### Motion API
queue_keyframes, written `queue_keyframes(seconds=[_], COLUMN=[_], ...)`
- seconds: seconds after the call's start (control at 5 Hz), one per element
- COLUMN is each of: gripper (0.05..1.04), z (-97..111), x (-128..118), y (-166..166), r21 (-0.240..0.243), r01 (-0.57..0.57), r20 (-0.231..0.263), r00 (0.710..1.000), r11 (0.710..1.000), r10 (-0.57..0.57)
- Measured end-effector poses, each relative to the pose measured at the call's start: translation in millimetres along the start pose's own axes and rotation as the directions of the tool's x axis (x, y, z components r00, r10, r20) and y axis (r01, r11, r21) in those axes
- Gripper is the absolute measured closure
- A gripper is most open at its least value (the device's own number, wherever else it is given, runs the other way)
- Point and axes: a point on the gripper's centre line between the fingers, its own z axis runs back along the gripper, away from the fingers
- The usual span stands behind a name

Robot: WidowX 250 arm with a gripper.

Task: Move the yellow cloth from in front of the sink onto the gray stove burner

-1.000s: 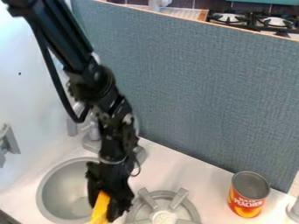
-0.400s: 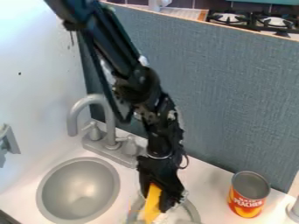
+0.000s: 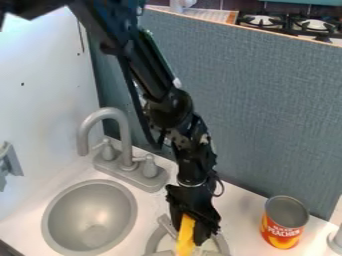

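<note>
"Where is your gripper (image 3: 190, 234)?"

"Over the burner (image 3: 153, 242), hanging down from my black arm (image 3: 148, 74). The arm slants in from the upper left, beyond the burner."

"And your fingers (image 3: 206, 227)?"

"Closed on a long yellow thing (image 3: 185, 241), apart only by its width. One is on either side of it."

"Which way does it point?"

"Its long axis runs nearly up and down in the camera's view, leaning a little. The upper end is between my fingers; the lower part points toward the near side of the burner, tipped slightly left. Its far tip runs down to the view's bottom edge. Whether it touches the burner, I cannot tell."

"What else is near the burner?"

"The round sink (image 3: 90, 215) is to its left, and the gray faucet (image 3: 125, 142) stands beyond it, up and to the left. The can (image 3: 284, 223) stands upright to its right, open top up, and the blue-gray board (image 3: 267, 105) rises behind it."
</note>
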Motion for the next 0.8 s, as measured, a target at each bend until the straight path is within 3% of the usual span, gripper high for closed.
queue_keyframes(seconds=[0.8], gripper=[0.362], z=[-11.4], x=[4.1], y=[-1.5], r21=[-0.027], r01=[-0.029], r20=[-0.077], r00=[0.997], r11=[0.999], r10=[0.027])
